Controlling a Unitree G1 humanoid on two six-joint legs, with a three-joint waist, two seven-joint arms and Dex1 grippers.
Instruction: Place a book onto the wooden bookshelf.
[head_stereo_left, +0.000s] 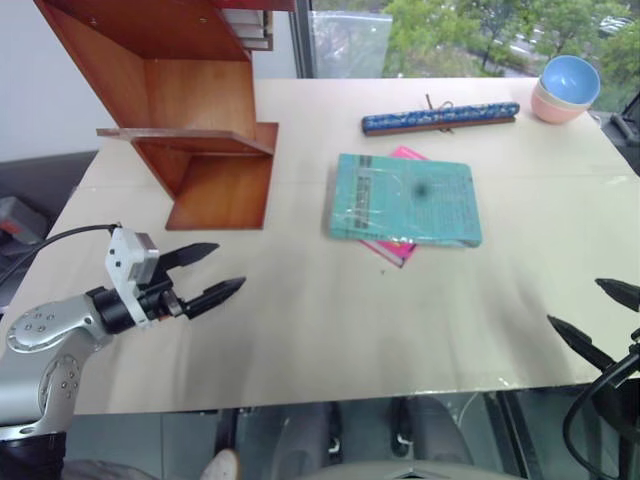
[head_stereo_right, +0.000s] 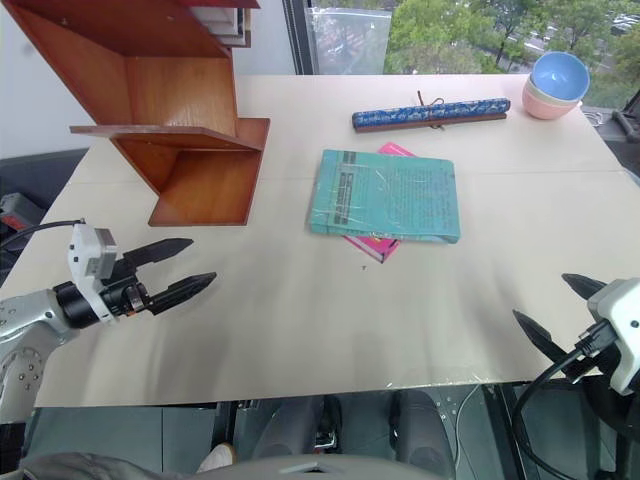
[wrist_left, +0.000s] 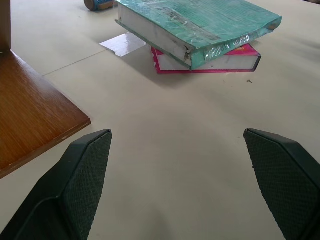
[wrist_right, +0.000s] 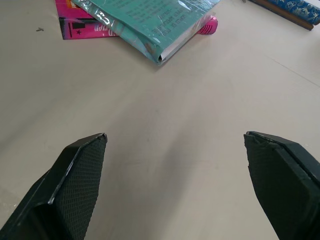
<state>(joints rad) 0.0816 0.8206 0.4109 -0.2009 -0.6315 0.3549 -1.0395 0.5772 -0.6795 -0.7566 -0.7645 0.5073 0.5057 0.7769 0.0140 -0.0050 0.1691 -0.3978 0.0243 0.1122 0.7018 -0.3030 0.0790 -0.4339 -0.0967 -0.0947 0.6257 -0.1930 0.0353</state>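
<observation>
Both my arms hang low over the near edge of the pale table (head_stereo_left: 300, 340). My left gripper (head_stereo_left: 213, 275) sits at the near left, fingers spread wide with nothing between them, pointing toward the middle of the table. My right gripper (head_stereo_right: 555, 310) is at the near right corner, fingers likewise wide apart and empty, bare tabletop under them.

The book (head_stereo_left: 405, 198), teal-green with a glossy wrapped cover and a dark spot, lies flat around the table's centre, somewhat to the far side. It rests on top of a smaller pink book (head_stereo_left: 392, 249), whose corners stick out beyond its near and far edges. Both are well apart from either gripper.

The wooden bookshelf (head_stereo_left: 195, 120) stands at the far left, its lowest board resting on the table, to the left of the book with open tabletop between them.

Beyond the books, a long blue patterned roll (head_stereo_left: 440, 117) lies across the far side. At the far right corner, a blue bowl is stacked in a pink one (head_stereo_left: 567, 90).
</observation>
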